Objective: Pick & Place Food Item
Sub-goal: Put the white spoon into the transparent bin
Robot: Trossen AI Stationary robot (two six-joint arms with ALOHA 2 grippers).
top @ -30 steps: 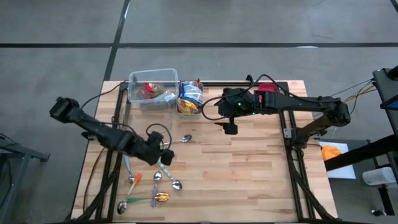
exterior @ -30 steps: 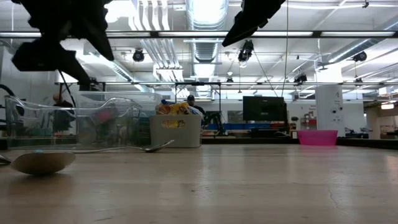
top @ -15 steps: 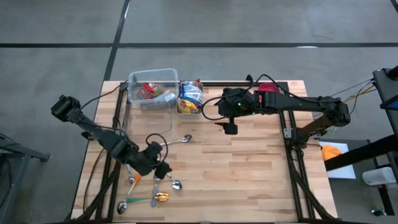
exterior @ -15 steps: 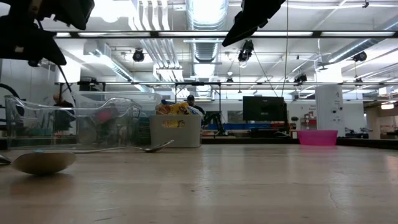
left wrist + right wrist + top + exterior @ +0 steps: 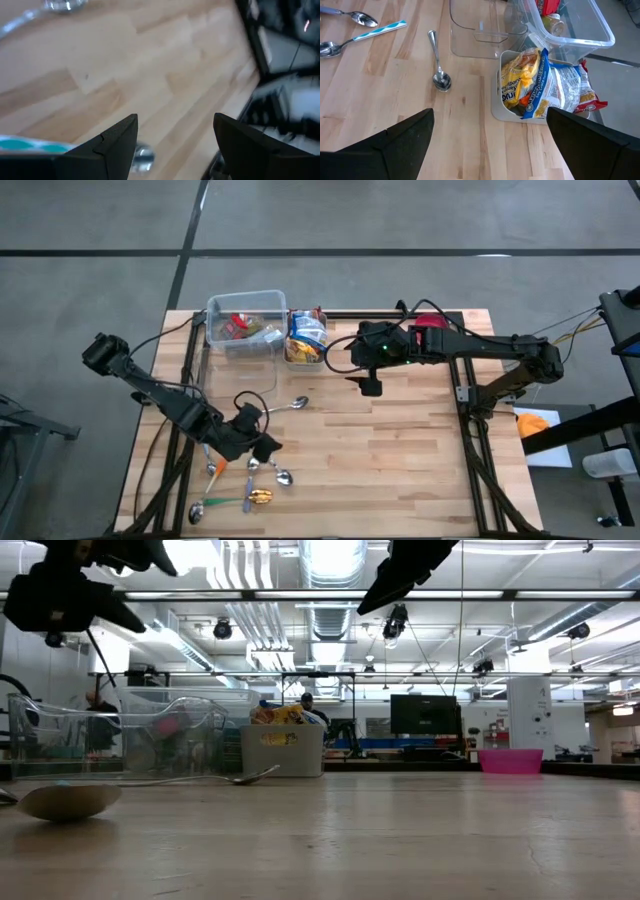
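Snack bags (image 5: 306, 335) unmoved in bin, left claw (image 5: 262, 448) shifted slightly, open, empty

print shows on the snack bags (image 5: 545, 90); only some of it can be read

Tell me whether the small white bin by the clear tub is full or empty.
Full: snack bags stick out above the white bin's rim, beside the clear tub.

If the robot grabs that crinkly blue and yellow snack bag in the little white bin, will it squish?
Probably. The blue and yellow snack bag looks creased and puffy, so it would likely crumple and feel light. Its shiny film may be slippery. It leans out of the small white bin, so it might flop sideways.
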